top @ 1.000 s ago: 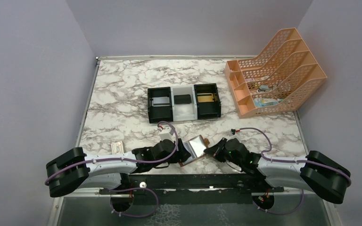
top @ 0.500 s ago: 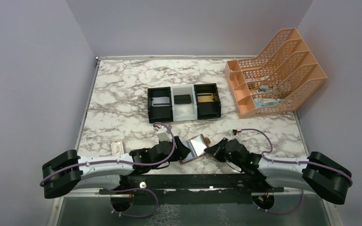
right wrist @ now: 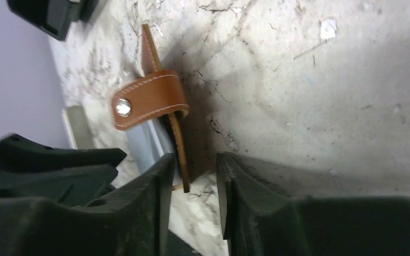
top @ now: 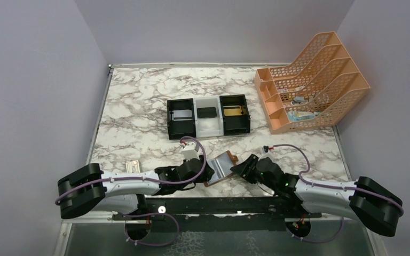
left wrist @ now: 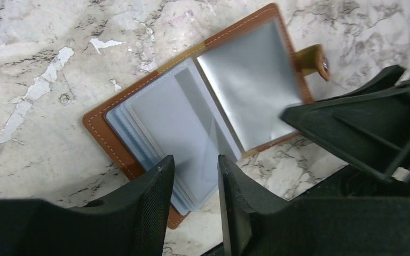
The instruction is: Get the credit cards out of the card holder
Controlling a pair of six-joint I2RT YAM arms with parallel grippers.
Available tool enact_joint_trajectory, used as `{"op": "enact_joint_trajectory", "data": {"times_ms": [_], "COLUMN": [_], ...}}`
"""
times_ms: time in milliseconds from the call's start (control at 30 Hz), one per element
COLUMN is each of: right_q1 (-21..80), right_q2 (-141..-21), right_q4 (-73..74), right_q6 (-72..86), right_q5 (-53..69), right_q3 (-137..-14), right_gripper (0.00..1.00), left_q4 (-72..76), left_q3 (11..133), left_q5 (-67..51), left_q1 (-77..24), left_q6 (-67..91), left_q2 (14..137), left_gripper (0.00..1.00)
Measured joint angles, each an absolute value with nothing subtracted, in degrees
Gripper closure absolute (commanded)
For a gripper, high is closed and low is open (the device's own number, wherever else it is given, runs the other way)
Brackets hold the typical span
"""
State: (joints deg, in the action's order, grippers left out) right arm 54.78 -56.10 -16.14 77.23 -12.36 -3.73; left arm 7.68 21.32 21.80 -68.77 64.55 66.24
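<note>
The card holder [top: 221,166] lies open on the marble between my two grippers, brown leather with blue-grey sleeves [left wrist: 171,128]. No card shows clearly in the sleeves. My left gripper [left wrist: 195,184] is open, and the sleeves' near corner lies between its fingertips. My right gripper [right wrist: 192,176] is open and straddles the near edge of the holder's raised cover [right wrist: 179,152], below the snap tab [right wrist: 147,98]. Credit cards lie in the tray: a grey one [top: 181,114], a dark one [top: 207,112] and a gold one [top: 233,110].
The black-white-black tray [top: 209,132] stands at mid-table. An orange file rack [top: 312,80] is at the back right. A small pale flat card-like piece [top: 133,166] lies left of my left gripper. Walls close in on three sides.
The left arm drew back to the left, then came in again to the holder's near corner. The holder's right cover now stands more upright. The right gripper has hardly moved.
</note>
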Motion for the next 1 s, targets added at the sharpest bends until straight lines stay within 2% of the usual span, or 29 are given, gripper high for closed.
{"op": "enact_joint_trajectory", "data": {"times_ms": [167,300,367,500,600,767,900,1000], "right_q1": [54.8,54.8,54.8,54.8,54.8,54.8,54.8,54.8], "right_q2": [-52.9,-49.0,-46.9,-44.5,-44.8,-52.0,-63.8,-71.6], "right_q4": [-9.7,-1.0,2.4,5.2,5.2,4.4,4.5,6.4], "right_q6": [73.3,68.5,64.3,54.7,47.6,39.4,35.8,34.7], "right_q5": [-13.1,-14.8,-15.0,-12.9,-8.2,1.8,7.1,6.7], "right_q3": [-7.2,-11.6,-14.6,-20.3,-24.0,-29.0,-33.3,-35.8], "right_gripper": [0.51,0.56,0.61,0.78,0.85,0.94,0.94,0.94], "left_q4": [8.5,8.6,8.7,9.1,9.1,9.2,9.3,9.3], "left_q3": [21.8,22.2,22.3,22.3,22.3,22.3,22.3,22.3], "left_q5": [22.9,23.7,23.9,23.9,24.0,24.0,24.0,24.0], "left_q1": [-68.9,-69.1,-69.1,-69.1,-69.1,-69.1,-69.1,-69.1], "left_q6": [64.2,64.1,63.9,63.7,63.7,63.7,63.7,63.7], "left_q2": [70.2,70.9,71.0,71.3,71.3,71.3,71.3,71.3], "left_gripper": [0.66,0.66,0.66,0.66,0.66,0.66,0.66,0.66]}}
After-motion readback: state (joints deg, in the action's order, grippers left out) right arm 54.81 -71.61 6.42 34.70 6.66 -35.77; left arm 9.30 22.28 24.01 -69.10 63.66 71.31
